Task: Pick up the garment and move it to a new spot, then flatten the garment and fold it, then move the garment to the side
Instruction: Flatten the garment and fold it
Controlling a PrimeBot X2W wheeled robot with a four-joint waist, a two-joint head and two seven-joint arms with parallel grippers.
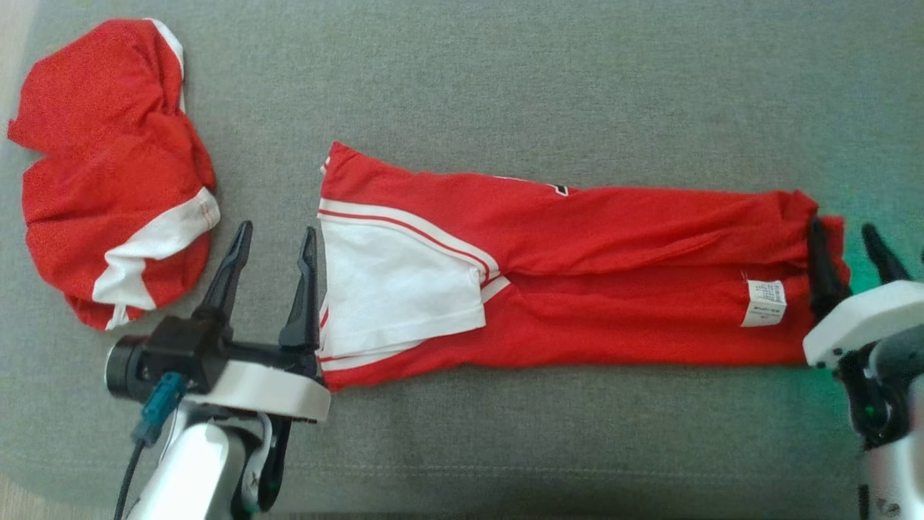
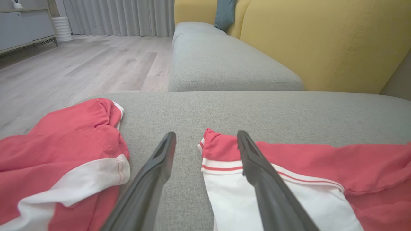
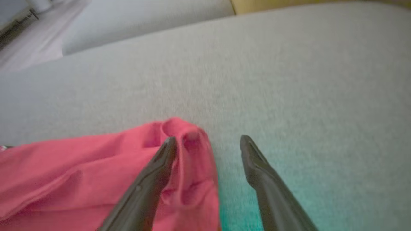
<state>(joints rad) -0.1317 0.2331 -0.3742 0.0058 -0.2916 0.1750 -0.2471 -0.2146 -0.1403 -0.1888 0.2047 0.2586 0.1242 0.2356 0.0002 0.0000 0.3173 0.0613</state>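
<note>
The garment [image 1: 577, 289], a red shirt with a white sleeve and a white label [image 1: 764, 303], lies as a long folded strip across the grey cushion [image 1: 505, 94]. My left gripper [image 1: 278, 230] stands open at its left end. In the left wrist view the right finger [image 2: 266, 179] lies over the white sleeve [image 2: 231, 199], the left finger over bare cushion. At the strip's right end my right gripper [image 1: 842, 227] is open too. The right wrist view has the bunched red edge [image 3: 192, 144] between its fingers, with the garment [image 3: 80, 166] spreading left.
A second red and white garment [image 1: 108, 180] lies crumpled at the far left [image 2: 64, 154]. Beyond are another grey seat [image 2: 224, 61], a yellow backrest [image 2: 321, 41] and wooden floor [image 2: 80, 70]. The cushion's front edge runs along the bottom of the head view.
</note>
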